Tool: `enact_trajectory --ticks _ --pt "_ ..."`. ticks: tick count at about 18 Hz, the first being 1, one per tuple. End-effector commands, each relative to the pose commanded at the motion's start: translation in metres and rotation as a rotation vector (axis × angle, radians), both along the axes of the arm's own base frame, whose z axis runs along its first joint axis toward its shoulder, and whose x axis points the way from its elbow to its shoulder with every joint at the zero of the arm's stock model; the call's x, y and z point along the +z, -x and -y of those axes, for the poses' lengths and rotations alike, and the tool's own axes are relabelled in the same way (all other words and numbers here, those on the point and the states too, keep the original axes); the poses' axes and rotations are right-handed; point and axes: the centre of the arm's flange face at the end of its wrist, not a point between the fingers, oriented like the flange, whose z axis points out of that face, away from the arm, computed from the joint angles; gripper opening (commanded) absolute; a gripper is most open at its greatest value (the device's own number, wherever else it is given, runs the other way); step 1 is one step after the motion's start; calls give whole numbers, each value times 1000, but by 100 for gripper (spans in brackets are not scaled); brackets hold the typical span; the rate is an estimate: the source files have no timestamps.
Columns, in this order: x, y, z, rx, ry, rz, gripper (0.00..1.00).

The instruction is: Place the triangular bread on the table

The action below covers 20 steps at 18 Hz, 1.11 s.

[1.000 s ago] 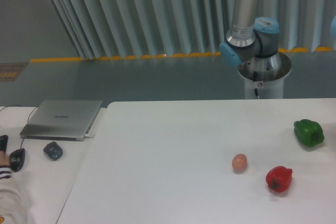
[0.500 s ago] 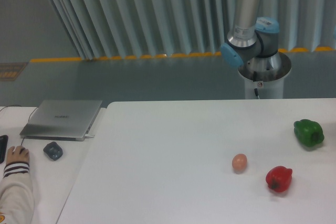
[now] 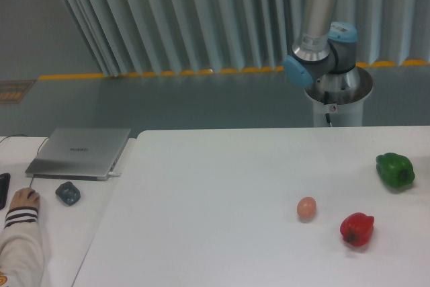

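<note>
A big white table [image 3: 222, 186] fills most of the view. Its right side and its near edge run out of the picture, so I cannot see all of it.

Three things sit on the table, all on the right part. A small tan egg [image 3: 306, 208] sits near the middle right. A red pepper [image 3: 357, 229] sits just beside it, a little closer to me. A green pepper [image 3: 395, 170] sits farther back, near the right edge, well apart from the egg.

I cannot see the triangular bread anywhere in the picture.

The robot arm [image 3: 321, 28] stands on a round base behind the far side of the table. Only its lower part shows. The arm goes up and out of the top of the picture, so the gripper is out of sight. I cannot tell if its jaws are open or closed, or if they hold anything.

On the left is a smaller white desk [image 3: 60, 233]. A closed grey laptop [image 3: 80, 152] lies on it. A dark small lump [image 3: 68, 193] lies in front of the laptop; it is too blurry to name. A person's hand [image 3: 23, 199] in a striped cuff rests at the left edge, and the arm is cut off at the bottom corner.
</note>
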Motion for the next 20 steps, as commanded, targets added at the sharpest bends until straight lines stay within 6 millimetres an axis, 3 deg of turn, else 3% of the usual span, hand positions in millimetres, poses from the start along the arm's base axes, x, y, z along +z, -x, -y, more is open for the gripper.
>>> enact_trajectory --ticks 7,12,20 --pt "-2 0 0 3 1 4 60" --pt "-2 1 1 9 0 1 17" --pt "17 10 -1 14 -31 -20 14"
